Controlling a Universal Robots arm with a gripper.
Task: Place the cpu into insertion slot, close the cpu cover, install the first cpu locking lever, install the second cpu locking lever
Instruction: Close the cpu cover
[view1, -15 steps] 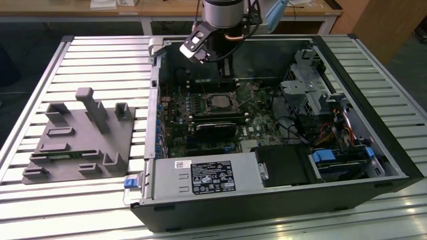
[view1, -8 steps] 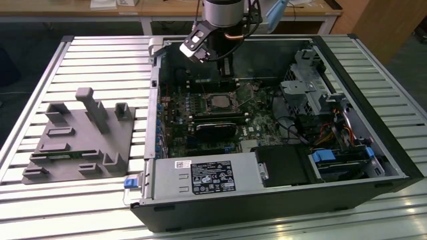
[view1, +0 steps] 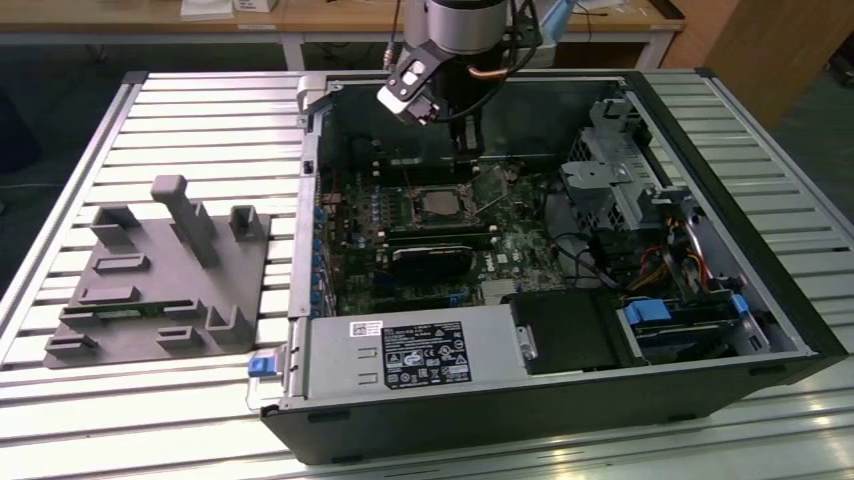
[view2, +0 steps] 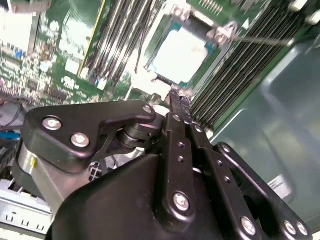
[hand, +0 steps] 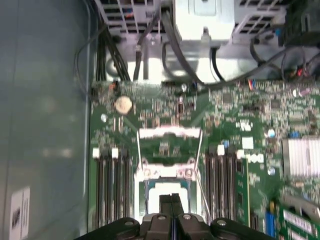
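The cpu (hand: 159, 190) lies in the insertion slot (view1: 434, 204), and its pale silver top (view2: 182, 50) shows in both wrist views. The cpu cover (hand: 169, 133) looks swung open, a thin metal frame lying past the socket with green board showing through its window. Two thin wire levers (hand: 200, 167) run along the socket's sides, one seen as a thin rod (view2: 260, 40). My gripper (hand: 171, 200) is shut with nothing between its black fingers (view2: 184, 112), and its tips hover over the socket's near edge. In the exterior view the gripper (view1: 463, 150) reaches down into the open case.
Long black memory slots (hand: 112, 185) flank the socket on both sides. A black card (view1: 434, 262) and a grey labelled box (view1: 414, 350) lie nearer the case front. The drive cage (view1: 614, 170) and cables fill the exterior view's right. A grey fixture (view1: 160, 270) sits outside the case.
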